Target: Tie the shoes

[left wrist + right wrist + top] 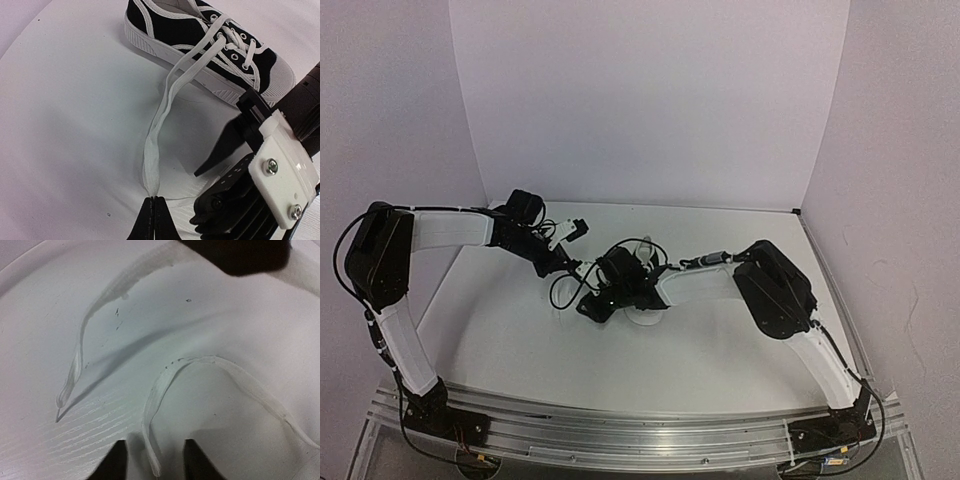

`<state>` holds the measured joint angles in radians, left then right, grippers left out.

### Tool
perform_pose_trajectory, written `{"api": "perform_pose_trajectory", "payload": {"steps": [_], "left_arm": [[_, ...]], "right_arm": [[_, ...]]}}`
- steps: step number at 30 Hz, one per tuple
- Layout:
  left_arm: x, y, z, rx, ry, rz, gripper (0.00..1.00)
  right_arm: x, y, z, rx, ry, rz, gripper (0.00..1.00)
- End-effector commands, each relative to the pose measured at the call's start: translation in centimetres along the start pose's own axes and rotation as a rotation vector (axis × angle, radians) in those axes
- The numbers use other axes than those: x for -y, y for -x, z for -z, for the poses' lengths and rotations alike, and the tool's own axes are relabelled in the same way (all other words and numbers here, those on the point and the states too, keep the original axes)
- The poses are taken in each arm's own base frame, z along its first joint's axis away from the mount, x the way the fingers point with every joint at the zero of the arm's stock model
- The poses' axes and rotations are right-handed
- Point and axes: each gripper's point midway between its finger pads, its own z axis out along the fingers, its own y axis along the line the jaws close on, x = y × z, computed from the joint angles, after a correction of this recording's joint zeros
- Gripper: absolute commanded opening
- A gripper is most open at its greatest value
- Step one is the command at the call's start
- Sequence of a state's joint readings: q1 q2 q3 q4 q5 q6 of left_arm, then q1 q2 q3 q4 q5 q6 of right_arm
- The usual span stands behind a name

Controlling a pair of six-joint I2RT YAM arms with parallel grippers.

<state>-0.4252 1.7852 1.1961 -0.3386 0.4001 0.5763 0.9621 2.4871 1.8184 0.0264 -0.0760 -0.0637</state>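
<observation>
- The left gripper [153,214] sat clenched left of the centre of the white table top [510,340]. Its tips pinched a doubled flat white lace strand [152,162] that ran up to the eyelets.
- As I judged it, that strand was nipped well short of its end. A harder pull could slip it free, or drag the light shoe along instead.
- The right gripper [152,462], just right of the left one, hovered low with its jaws parted. A loose white lace end [167,372] lay on the table between the fingers, not visibly clamped.
- That end looked limp and a little off-centre, so closing might catch only an edge or miss it. The lace could then drop out on lifting.
- The small black canvas sneaker with white rubber toe cap and sole [172,27] stood on its sole near the table's middle, just beyond and right of both grippers, with its laces untied.
- The two grippers were close together, so crossing the laces could knock one against the other.
</observation>
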Motion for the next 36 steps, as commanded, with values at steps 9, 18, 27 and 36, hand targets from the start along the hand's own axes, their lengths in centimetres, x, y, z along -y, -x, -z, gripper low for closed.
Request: {"api": "perform_pose_trajectory", "payload": {"steps": [9, 18, 27, 36], "left_arm": [[1.2, 1.2, 0.3, 0.046, -0.057, -0.065, 0.00], [7.4, 1.7, -1.1, 0.055, -0.196, -0.183, 0.00], [12.9, 1.3, -1.2, 0.054, -0.457, -0.353, 0.56], [4.7, 8.4, -5.5, 0.125, -0.347, -0.162, 0.59]], "right_arm": [[-2.1, 4.5, 8.2, 0.052, 0.078, -0.168, 0.00], [-1.2, 3.0, 16.5, 0.042, 0.175, -0.425, 0.00], [1.8, -0.2, 20.2, 0.029, 0.123, -0.614, 0.00], [2.8, -0.7, 20.0, 0.036, 0.079, -0.628, 0.00]]}}
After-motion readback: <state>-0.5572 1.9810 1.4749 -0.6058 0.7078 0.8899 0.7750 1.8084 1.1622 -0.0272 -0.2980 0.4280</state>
